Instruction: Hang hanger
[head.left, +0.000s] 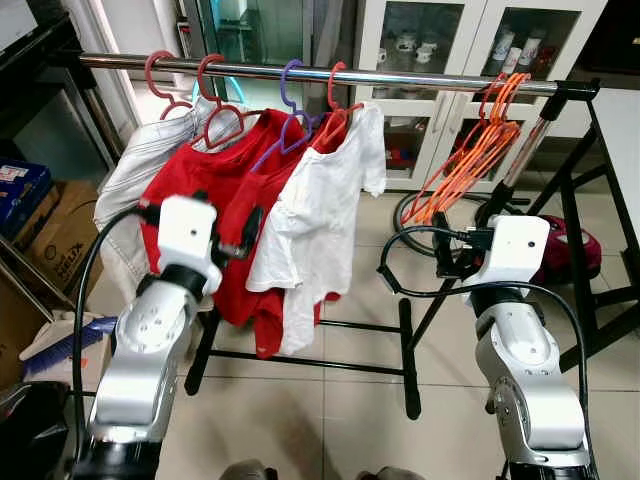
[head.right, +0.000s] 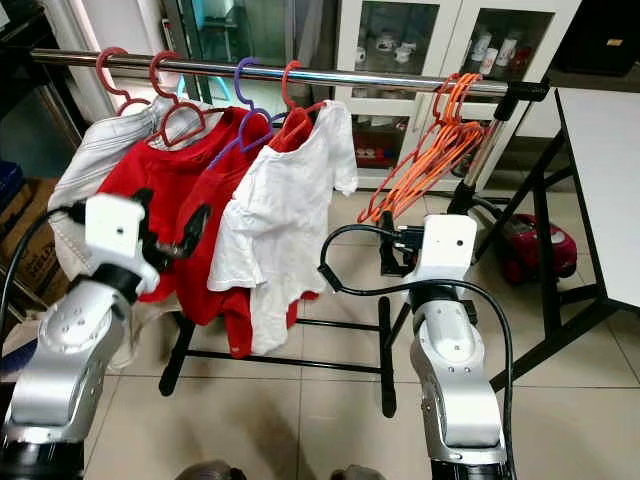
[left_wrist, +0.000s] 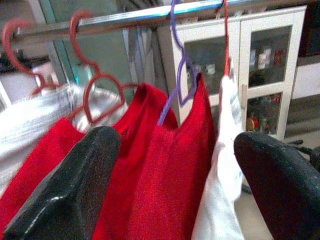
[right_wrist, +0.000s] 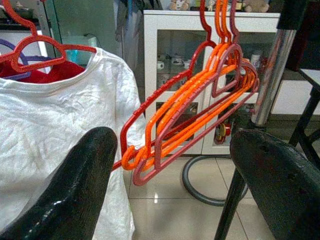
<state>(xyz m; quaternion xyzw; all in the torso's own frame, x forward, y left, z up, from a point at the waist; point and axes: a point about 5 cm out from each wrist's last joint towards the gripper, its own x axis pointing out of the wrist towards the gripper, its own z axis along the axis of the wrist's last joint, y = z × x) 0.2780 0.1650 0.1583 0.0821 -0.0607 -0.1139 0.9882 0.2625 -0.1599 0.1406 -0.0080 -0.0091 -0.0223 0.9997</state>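
Right gripper (right_wrist: 172, 185) wide open, empty; bunch of orange hangers (right_wrist: 200, 107) hangs straight ahead of its fingers, on rail (head.left: 330, 75). Left gripper (left_wrist: 175, 185) also open, empty, facing red shirt (left_wrist: 165, 170). Hangers look light, stiff, slippery plastic, likely tangled: you pinch lower bar.

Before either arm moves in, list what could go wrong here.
1. The empty orange hangers hang bunched and interlocked; the right gripper, jaws open, may pull several at once.
2. They hang beside the rail's right end post, so an arm could knock it.
3. The left gripper, open at the red shirts, could snag cloth.
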